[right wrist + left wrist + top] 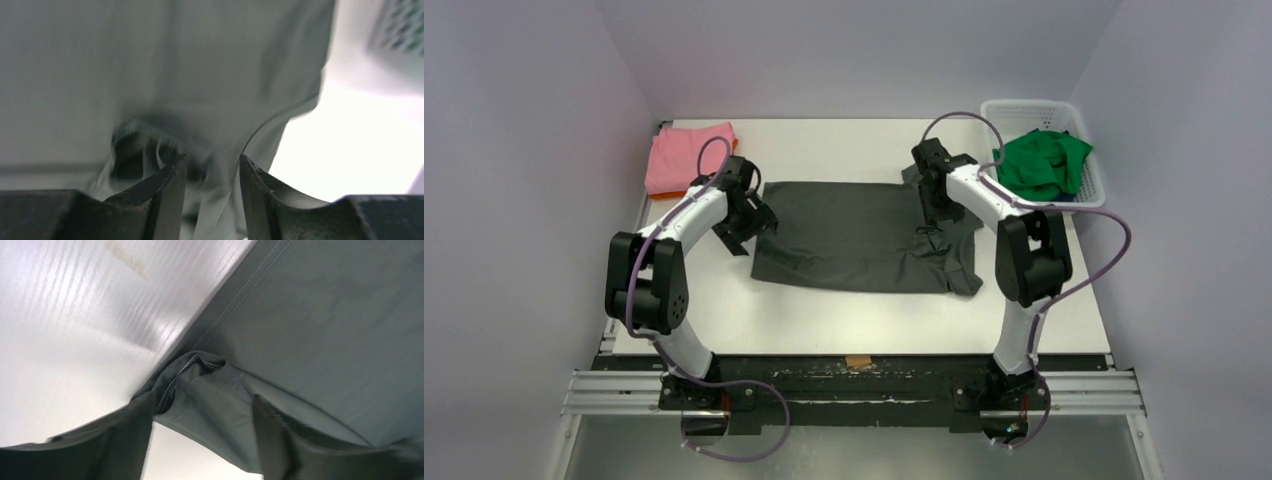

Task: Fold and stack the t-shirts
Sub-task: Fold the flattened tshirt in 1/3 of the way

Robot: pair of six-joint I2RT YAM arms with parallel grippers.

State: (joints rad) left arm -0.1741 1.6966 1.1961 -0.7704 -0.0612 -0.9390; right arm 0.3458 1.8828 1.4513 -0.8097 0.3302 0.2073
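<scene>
Observed white desk (844, 320) carrying dark grey t-shirt (854, 235) spread flat at centre, right end rumpled. Found white lattice basket (1024, 108) at far right holding heaped green t-shirt (1044, 165); pink t-shirt (686, 155) folded far left. Recorded left jaws apart at grey shirt's left edge, right jaws apart over its rumpled end.

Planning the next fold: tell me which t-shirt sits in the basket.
The bright green t-shirt, crumpled in the white basket at far right. The dark grey t-shirt lies spread mid-table; the pink t-shirt sits folded at far left.
</scene>
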